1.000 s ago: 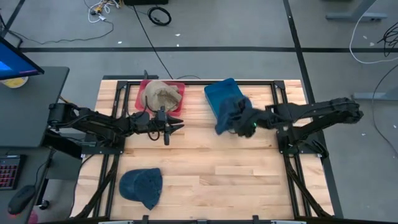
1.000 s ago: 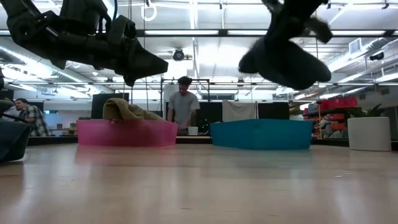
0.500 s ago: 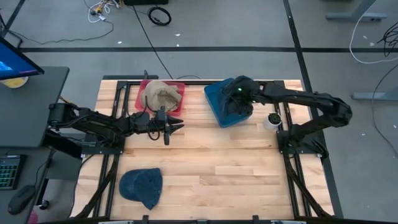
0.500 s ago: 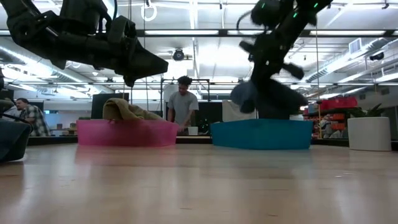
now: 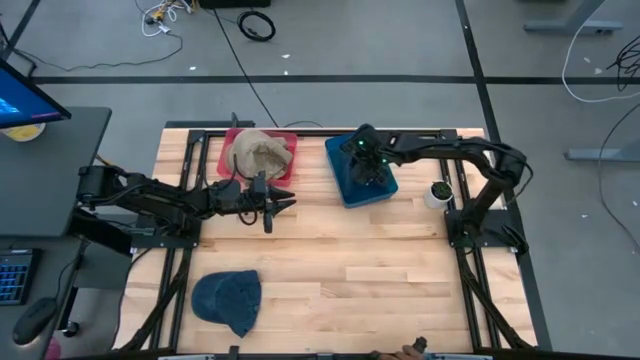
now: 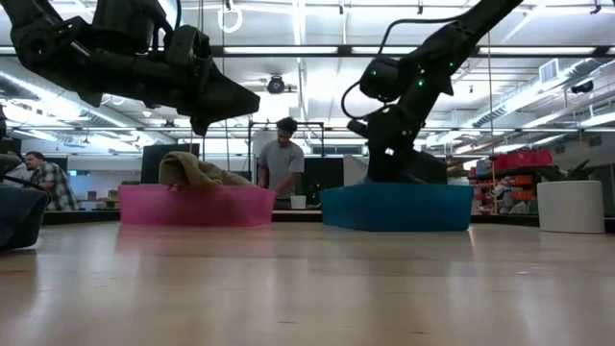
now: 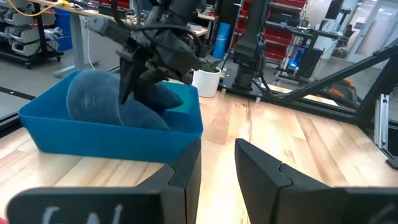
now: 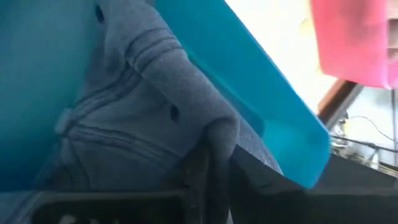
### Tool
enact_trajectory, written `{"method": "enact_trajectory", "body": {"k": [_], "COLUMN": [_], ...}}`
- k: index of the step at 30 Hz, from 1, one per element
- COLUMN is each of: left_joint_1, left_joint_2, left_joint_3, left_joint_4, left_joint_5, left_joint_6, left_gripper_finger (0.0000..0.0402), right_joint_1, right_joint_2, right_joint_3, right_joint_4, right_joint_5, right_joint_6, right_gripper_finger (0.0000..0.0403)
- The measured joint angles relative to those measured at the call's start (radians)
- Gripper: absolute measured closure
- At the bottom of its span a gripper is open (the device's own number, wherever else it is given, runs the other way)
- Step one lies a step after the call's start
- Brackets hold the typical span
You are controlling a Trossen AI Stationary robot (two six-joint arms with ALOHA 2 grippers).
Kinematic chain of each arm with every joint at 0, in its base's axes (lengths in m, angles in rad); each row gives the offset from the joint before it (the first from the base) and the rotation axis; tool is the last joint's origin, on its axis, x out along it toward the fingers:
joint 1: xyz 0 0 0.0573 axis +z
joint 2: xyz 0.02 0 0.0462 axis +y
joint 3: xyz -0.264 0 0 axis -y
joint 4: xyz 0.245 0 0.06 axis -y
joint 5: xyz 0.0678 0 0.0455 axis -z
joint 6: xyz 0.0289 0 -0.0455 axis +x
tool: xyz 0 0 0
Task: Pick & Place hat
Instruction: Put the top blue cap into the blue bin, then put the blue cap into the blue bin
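A dark blue-grey hat (image 7: 106,102) lies in the blue bin (image 5: 342,192), its cloth bunched against the bin's walls (image 8: 137,93). My right gripper (image 5: 366,166) reaches down into that bin and is shut on the hat. My left gripper (image 5: 285,203) hovers open above the table, just on the near side of the pink bin (image 5: 290,140), touching nothing. A tan hat (image 5: 260,153) rests heaped inside the pink bin. A blue denim cap (image 5: 228,300) lies flat on the table near its near-left corner. My right gripper pinches a raised fold of the blue-grey hat (image 8: 219,132) between its two fingers, slanting down from above into the blue bin. The rest of the hat (image 7: 146,115) rests slack on the bin's floor and against its wall.
A small white pot with a plant (image 5: 437,192) stands on the table to the right of the blue bin. The middle and near-right of the wooden table (image 5: 380,280) are bare. A person (image 6: 284,159) stands in the room beyond the far edge.
My right gripper has carried the blue-grey hat from above the table by the blue bin's near-right side toward the far left, over the bin, and down into it. The hat hung clear below the fingers before; now it lies in the bin, still held.
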Motion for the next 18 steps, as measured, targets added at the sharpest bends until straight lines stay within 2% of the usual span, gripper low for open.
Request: {"method": "enact_trajectory", "body": {"k": [4, 7, 13, 15, 18], "left_joint_1": [0.000, 0.000, 0.003, 0.003, 0.001], "left_joint_2": [0.000, 0.000, -0.029, -0.058, -0.105], "left_joint_3": [0.000, 0.000, 0.029, 0.074, 0.169], "left_joint_4": [-0.001, -0.001, -0.001, -0.077, -0.333], "left_joint_5": [0.000, 0.000, 0.000, 0.001, 0.000], "left_joint_6": [0.000, -0.001, -0.091, -0.079, -0.004], "left_gripper_finger": [0.0301, 0.0301, 0.0301, 0.0301, 0.0301], "right_joint_1": [0.001, -0.001, 0.019, 0.041, 0.096], "right_joint_2": [0.013, 0.014, 0.002, -0.016, -0.060], "right_joint_3": [0.000, 0.000, 0.000, 0.000, 0.000], "right_joint_4": [0.006, 0.015, -0.016, -0.038, -0.093], "right_joint_5": [0.002, 0.048, 0.117, 0.143, 0.203], "right_joint_6": [0.080, 0.204, 0.335, 0.378, 0.475], "right_gripper_finger": [0.0346, 0.0332, 0.0304, 0.0296, 0.0284]}}
